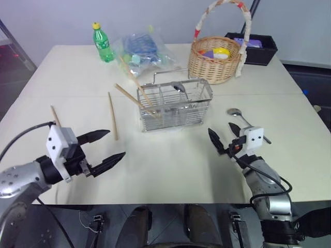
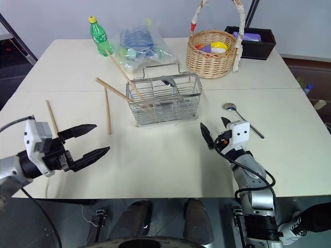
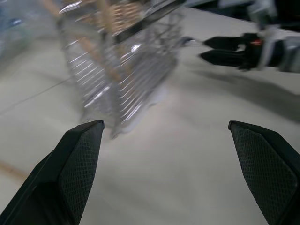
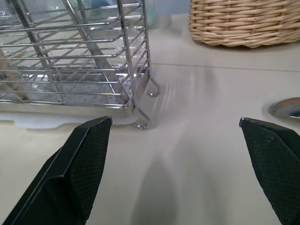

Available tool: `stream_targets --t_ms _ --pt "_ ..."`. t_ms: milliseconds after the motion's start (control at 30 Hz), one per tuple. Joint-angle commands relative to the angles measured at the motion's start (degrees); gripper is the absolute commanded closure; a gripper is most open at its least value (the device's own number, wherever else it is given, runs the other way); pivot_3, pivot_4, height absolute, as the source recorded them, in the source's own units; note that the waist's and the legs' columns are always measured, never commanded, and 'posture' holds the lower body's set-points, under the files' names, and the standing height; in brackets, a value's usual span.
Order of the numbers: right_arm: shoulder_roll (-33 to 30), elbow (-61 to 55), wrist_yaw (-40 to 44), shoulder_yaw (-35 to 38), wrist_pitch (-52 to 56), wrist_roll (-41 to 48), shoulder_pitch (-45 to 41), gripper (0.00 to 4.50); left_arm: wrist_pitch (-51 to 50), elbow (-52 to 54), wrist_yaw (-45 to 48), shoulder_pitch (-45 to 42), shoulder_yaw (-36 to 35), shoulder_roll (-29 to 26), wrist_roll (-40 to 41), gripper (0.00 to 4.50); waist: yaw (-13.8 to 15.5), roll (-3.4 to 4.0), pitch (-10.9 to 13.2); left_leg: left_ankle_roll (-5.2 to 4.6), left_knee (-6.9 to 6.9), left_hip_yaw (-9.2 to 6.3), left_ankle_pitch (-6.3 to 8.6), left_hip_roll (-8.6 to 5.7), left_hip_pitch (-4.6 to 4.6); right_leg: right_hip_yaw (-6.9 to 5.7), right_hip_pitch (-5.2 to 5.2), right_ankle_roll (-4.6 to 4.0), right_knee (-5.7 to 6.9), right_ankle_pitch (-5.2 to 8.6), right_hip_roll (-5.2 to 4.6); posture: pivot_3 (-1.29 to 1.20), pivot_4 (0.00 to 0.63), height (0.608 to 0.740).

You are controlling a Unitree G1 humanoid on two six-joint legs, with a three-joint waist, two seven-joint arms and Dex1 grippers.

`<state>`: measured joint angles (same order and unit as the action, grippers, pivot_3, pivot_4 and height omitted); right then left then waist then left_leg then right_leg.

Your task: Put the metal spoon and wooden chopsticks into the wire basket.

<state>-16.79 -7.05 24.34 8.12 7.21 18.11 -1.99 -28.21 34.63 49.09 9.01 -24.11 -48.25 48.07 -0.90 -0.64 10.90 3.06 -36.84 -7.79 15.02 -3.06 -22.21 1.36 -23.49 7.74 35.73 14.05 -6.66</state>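
Nearest us, our left end effector [image 1: 106, 147] hangs above the front of the pale surface [image 1: 170, 170], fingers spread wide and holding nothing; our right end effector [image 1: 223, 137] sits just over the surface on the other side, likewise spread and empty.

A metal spoon [image 1: 243, 120] lies flat just beyond the right end effector, its bowl pointing away from us. One wooden chopstick [image 1: 112, 115] lies loose between the left end effector and the wire basket [image 1: 175, 105], and another [image 1: 55, 117] lies further left, close behind the left wrist camera housing. Two more sticks [image 1: 135, 99] already lean out of the basket's left compartment, and a second spoon [image 1: 180, 88] rests inside it.

We judge the risks plain. The spoon is thin and flat on a hard surface, so a level pinch could skid it toward the right edge. The leaning sticks jut out over the path from the left, and an arm carrying a chopstick in could knock them or shove the light basket. The stick by the left wrist could be swept away by the arm itself.

Room is generous in front, between the two arms. Behind the basket it tightens: a wicker basket [image 1: 214, 59], a plastic bag [image 1: 142, 50] and a green bottle [image 1: 102, 43] crowd the far side.
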Motion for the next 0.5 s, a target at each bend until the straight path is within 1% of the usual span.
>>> stream_targets --t_ms 33,133,367,433,500 --pt "-0.6 -0.6 0.5 0.4 -1.2 -0.3 -1.0 0.00 -0.5 -0.4 2.5 -2.9 0.3 -1.2 1.9 0.03 -0.1 0.01 0.0 0.00 0.00 0.01 0.00 0.00 0.00 0.00 0.00 0.00 -0.01 0.00 0.00 0.00 0.150 0.740" --pt "-0.9 -0.5 0.8 0.5 -1.2 -0.2 -1.3 0.00 -0.8 -1.1 5.2 -5.6 3.9 -1.5 1.6 0.03 -0.2 0.02 0.0 0.00 0.04 0.02 0.00 0.00 0.00 0.01 -0.02 0.02 0.01 -0.01 0.00 0.00 0.150 0.740" --pt "-2.9 -2.3 0.6 1.7 1.0 0.2 -1.9 0.00 -0.5 -3.1 4.0 -11.9 9.0 1.8 0.4 0.03 -0.1 0.02 0.0 -0.01 0.05 0.01 0.00 0.00 0.02 0.01 -0.02 0.03 0.02 -0.02 0.00 0.00 0.150 0.740" --pt "-4.7 -3.1 0.2 2.0 4.4 0.4 -2.2 0.00 -0.4 -3.4 3.6 -12.8 9.5 2.9 0.2 0.03 -0.2 0.02 0.0 0.00 0.05 0.02 0.00 0.00 0.02 0.01 -0.01 0.03 0.02 -0.02 0.00 0.00 0.150 0.740" --pt "-7.5 -4.1 -0.6 2.8 11.4 1.5 -3.6 0.00 -0.5 -3.9 3.6 -13.4 9.9 3.8 0.3 0.03 -0.1 0.03 0.0 -0.01 0.05 0.02 0.00 0.00 0.01 0.01 -0.02 0.03 0.02 -0.02 0.00 0.00 0.150 0.740"
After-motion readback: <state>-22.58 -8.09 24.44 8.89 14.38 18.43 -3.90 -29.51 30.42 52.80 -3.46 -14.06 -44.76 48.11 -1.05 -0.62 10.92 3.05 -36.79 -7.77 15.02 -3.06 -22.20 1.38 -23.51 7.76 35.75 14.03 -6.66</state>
